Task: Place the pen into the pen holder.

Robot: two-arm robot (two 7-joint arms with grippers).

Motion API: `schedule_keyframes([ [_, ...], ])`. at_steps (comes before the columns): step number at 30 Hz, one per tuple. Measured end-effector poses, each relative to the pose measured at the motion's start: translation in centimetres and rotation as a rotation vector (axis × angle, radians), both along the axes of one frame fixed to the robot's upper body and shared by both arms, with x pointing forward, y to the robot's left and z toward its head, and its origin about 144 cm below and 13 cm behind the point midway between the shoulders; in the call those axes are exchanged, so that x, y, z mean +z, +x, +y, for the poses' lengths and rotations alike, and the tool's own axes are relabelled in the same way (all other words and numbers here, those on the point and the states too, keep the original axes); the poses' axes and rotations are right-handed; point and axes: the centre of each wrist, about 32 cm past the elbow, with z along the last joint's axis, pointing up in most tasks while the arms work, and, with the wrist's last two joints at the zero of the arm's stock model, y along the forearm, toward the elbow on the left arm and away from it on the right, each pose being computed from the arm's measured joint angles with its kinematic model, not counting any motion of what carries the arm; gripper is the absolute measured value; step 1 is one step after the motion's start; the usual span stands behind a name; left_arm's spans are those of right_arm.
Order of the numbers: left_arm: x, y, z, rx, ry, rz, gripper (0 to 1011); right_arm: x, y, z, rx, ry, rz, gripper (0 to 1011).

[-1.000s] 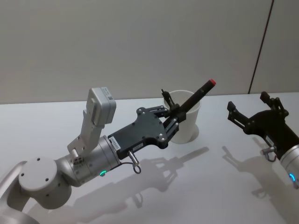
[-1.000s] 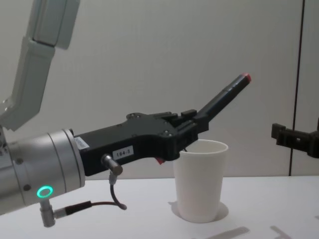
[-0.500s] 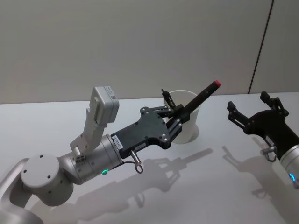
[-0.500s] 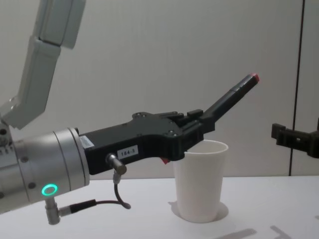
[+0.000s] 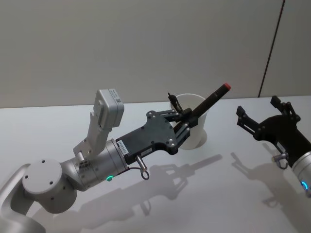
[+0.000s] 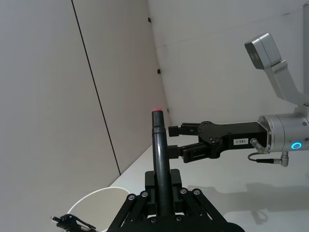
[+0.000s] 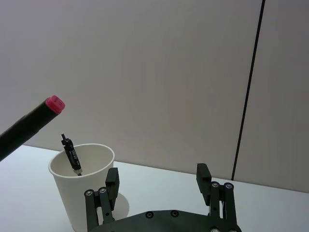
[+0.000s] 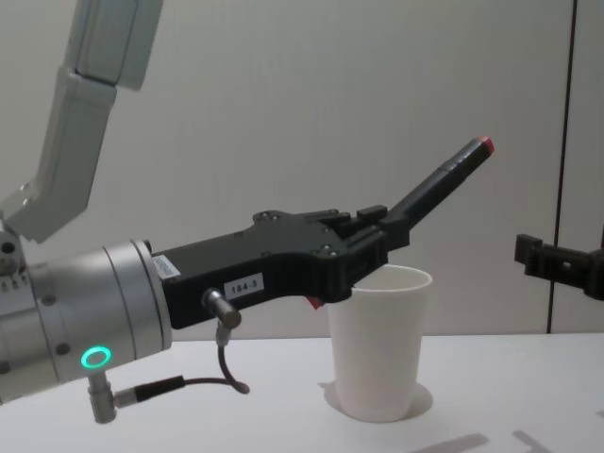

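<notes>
Left pincer (image 5: 186,119) clamped on a black pen with a red tip (image 5: 208,101), held tilted, red end uppermost. The white paper cup (image 5: 199,135) stands just beneath the fingertips. By the look of it, lowering and release are not yet done; the right pincer (image 5: 257,107) idles alongside, spread wide.

Diffuse indoor light, moderate in the head view and brighter in the left wrist view. Light arrives from above and from the far side. The left gripper (image 5: 181,120), clamped on the pen (image 5: 210,99), and the spread right gripper (image 5: 258,107) throw soft, doubled shadows (image 5: 187,171) onto the pale table (image 5: 58,126), on the robot's side of them. In the chest view the pen holder (image 8: 379,340) has a faint ring of shade round its base. The wall (image 8: 283,113) dims gently toward the upper corners. The left arm's metal wrist (image 8: 123,302) carries a broad, soft sheen, and its green ring light (image 8: 92,359) glows. Black parts read as dark masses with few highlights.
</notes>
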Motion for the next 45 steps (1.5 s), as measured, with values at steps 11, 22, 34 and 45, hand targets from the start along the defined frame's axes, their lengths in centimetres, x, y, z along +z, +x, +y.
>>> schedule_keyframes([
  [11, 0.0, 0.0, 0.0, -0.002, -0.001, 0.000, 182, 0.5, -0.8, -1.3, 0.054, 0.054, 0.014, 1001],
  [22, 0.0, 0.1, 0.0, -0.003, -0.001, 0.000, 182, 1.4, -1.7, -2.6, 0.147, 0.159, 0.032, 1001],
  [34, 0.0, 0.1, 0.0, -0.003, -0.001, 0.000, 182, 2.5, -2.1, -2.7, 0.272, 0.290, 0.091, 1001],
  [45, 0.0, 0.1, 0.0, -0.003, -0.001, 0.000, 182, 3.1, -1.9, -2.1, 0.349, 0.387, 0.179, 1001],
])
